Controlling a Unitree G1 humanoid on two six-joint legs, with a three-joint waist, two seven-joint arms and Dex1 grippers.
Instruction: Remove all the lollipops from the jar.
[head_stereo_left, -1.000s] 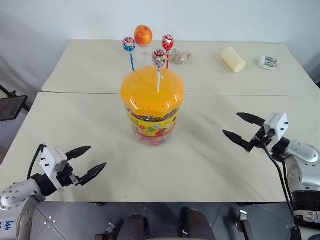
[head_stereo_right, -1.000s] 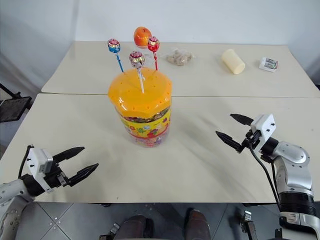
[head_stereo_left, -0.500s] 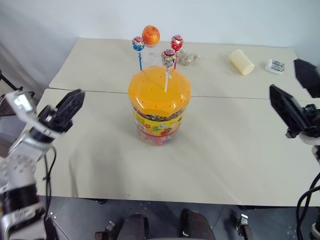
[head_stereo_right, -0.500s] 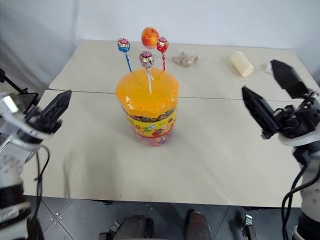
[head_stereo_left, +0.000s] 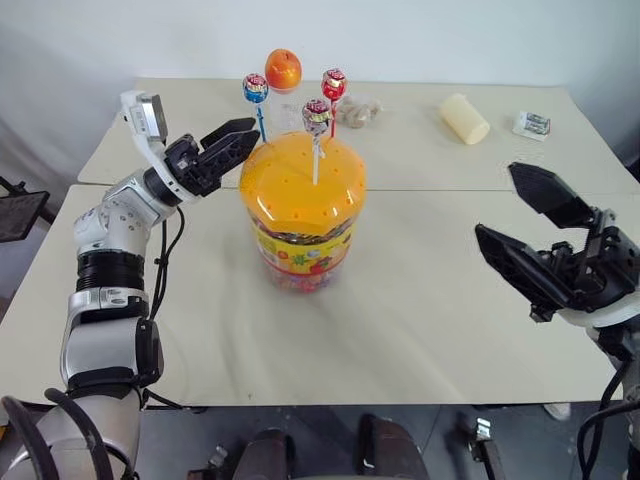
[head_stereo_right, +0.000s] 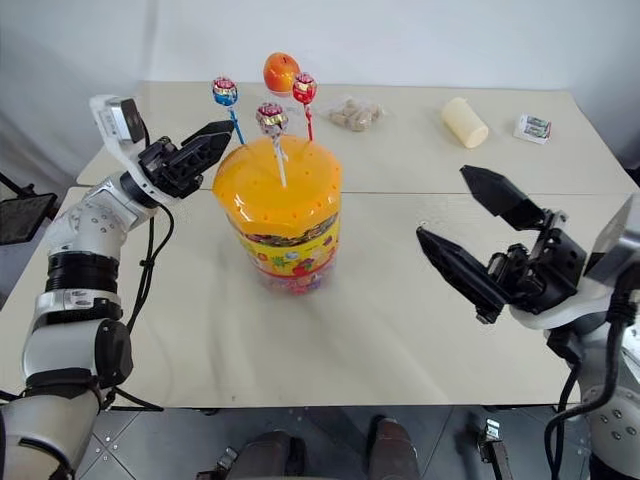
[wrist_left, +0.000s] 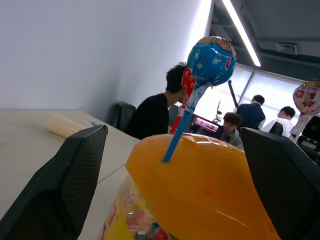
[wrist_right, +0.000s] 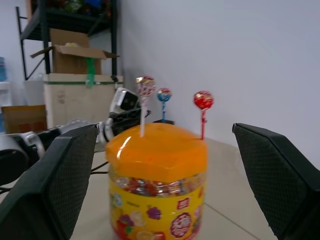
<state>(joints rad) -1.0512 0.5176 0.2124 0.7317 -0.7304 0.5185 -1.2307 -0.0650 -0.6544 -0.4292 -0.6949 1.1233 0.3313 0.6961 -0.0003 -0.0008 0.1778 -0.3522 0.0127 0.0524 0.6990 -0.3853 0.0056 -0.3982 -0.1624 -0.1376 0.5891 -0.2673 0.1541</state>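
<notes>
Orange domed lid tops the large clear plastic jar (head_stereo_left: 303, 215) mid-tabletop (head_stereo_left: 420, 330); three small wrapped lollipops stand in its holes: blue (head_stereo_left: 257, 89) far-left, red (head_stereo_left: 334, 85) far-right, silvery-brown (head_stereo_left: 317, 116) nearest. From the head views, the left tool (head_stereo_left: 228, 147) hangs spread just left of the lid, near the blue one; the right tool (head_stereo_left: 525, 225) is spread, well apart on the right. In the left wrist view, the blue stick (wrist_left: 176, 138) rises between the fingers (wrist_left: 65, 185). Light, thin sticks (likely slippery): pinch low, just above the lid, and pull straight up.
</notes>
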